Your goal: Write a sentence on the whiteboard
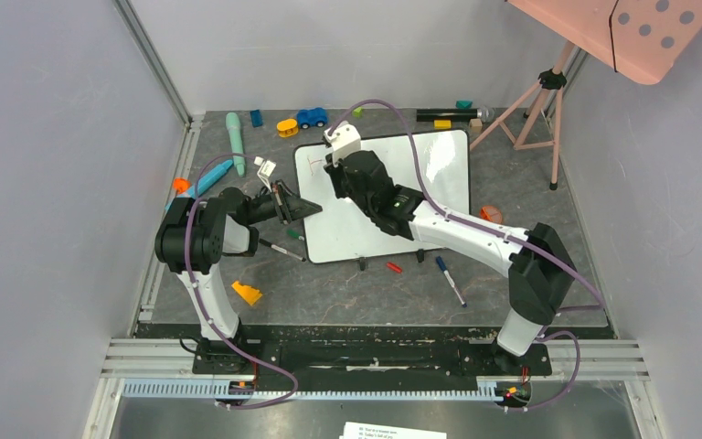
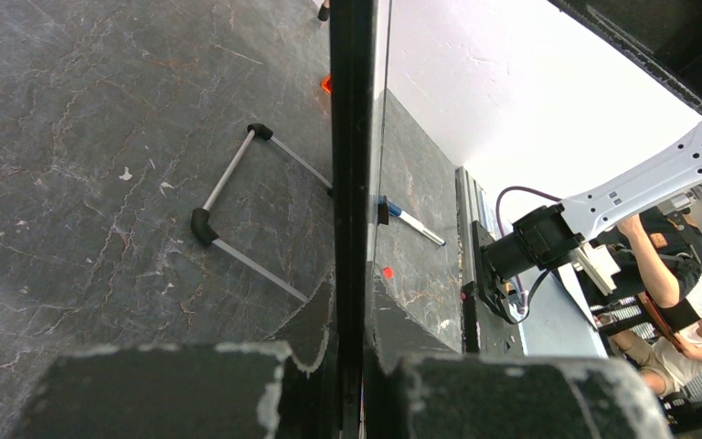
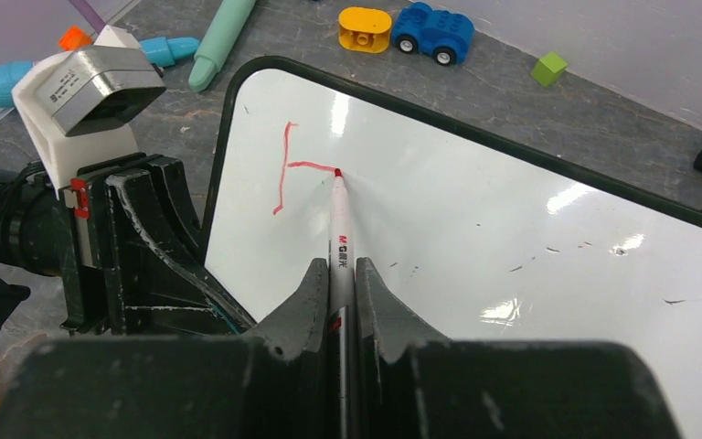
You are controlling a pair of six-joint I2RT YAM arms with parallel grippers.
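The whiteboard (image 1: pixel 402 197) stands at a slant on the dark table, glossy white with a thin black rim. My left gripper (image 1: pixel 294 208) is shut on its left rim (image 2: pixel 352 137), which runs straight between the fingers (image 2: pixel 363 311). Over the board's upper left corner, my right gripper (image 1: pixel 331 170) is shut on a white marker (image 3: pixel 338 219) with a red tip. The tip touches the board (image 3: pixel 512 229). The sentence (image 3: pixel 285 169) consists of two red strokes, a tall vertical line and a short bar running to the tip.
Toys line the back: a blue car (image 1: pixel 312 117), a yellow brick (image 1: pixel 287 127), a mint tube (image 1: pixel 235 133). A pink tripod (image 1: pixel 535 110) stands back right. Loose markers (image 1: pixel 451 279) (image 1: pixel 283 250), a red cap (image 1: pixel 394 267) and an orange piece (image 1: pixel 247 293) lie in front.
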